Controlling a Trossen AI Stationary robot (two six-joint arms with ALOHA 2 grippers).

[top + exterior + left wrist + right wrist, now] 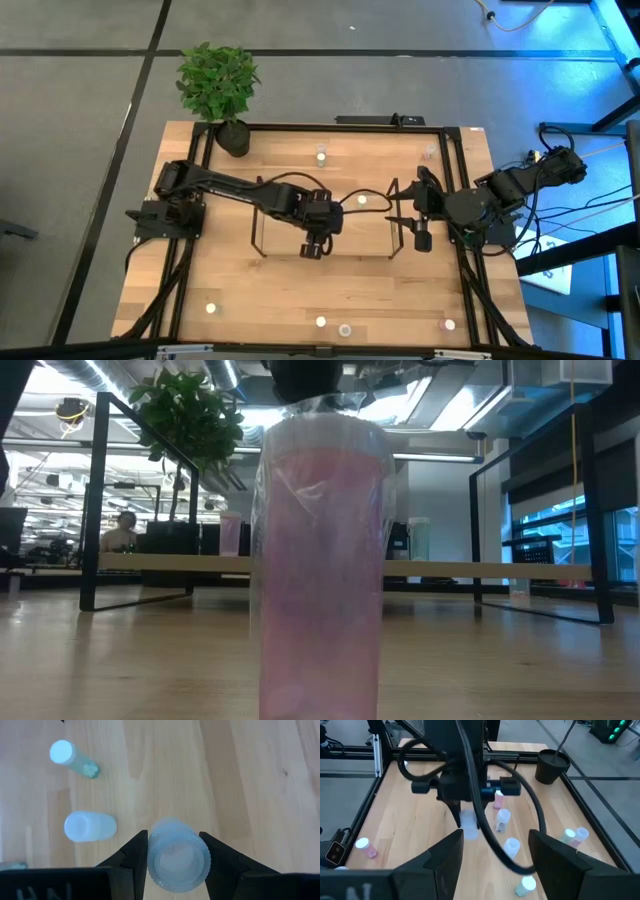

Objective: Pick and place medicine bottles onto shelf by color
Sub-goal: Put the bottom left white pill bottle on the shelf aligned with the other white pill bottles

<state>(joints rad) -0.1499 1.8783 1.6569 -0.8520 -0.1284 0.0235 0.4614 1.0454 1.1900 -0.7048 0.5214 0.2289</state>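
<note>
My left gripper (174, 851) is clamped on 1 pale clear bottle (177, 855), seen top-down between the fingers, hanging over the bench (280, 285) at the shelf (325, 215) mid-bench. 2 more bottles stand on the wood nearby, 1 green (74, 758) and 1 whitish (90, 826). My right gripper (492, 847) is released, holding nothing, waiting just beside the shelf's right end. A pink bottle (320, 560) stands right against the low camera.

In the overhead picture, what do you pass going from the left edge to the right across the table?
Potted plant → left arm's gripper, jaws shut on a clear bottle → right arm's gripper, jaws open and empty.
</note>
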